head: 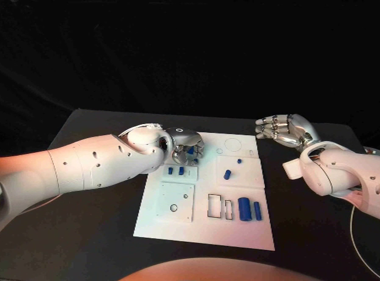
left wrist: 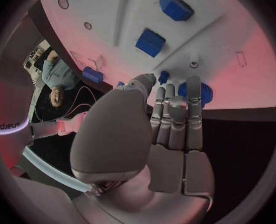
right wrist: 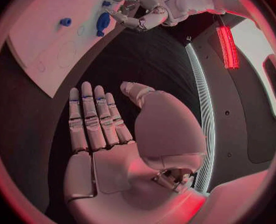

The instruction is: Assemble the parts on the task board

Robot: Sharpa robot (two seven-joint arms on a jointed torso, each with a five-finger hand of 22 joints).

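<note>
The white task board (head: 206,225) lies in the middle of the black table. My left hand (head: 183,143) reaches over its far left part, fingers partly curled side by side (left wrist: 175,119). Just past its fingertips lie a round blue part (left wrist: 199,91) and a small blue peg (left wrist: 164,76); whether the fingers touch them I cannot tell, and nothing sits in the palm. Two blue blocks (left wrist: 150,42) lie further along the board. My right hand (head: 284,129) hangs open beyond the board's far right corner, palm bare (right wrist: 113,149).
On the board there are two small blue pieces (head: 175,171), a blue piece (head: 228,174) on the raised square, two blue cylinders (head: 250,209) and rectangular slots (head: 215,206) near the front. Bare black table (head: 88,234) surrounds the board.
</note>
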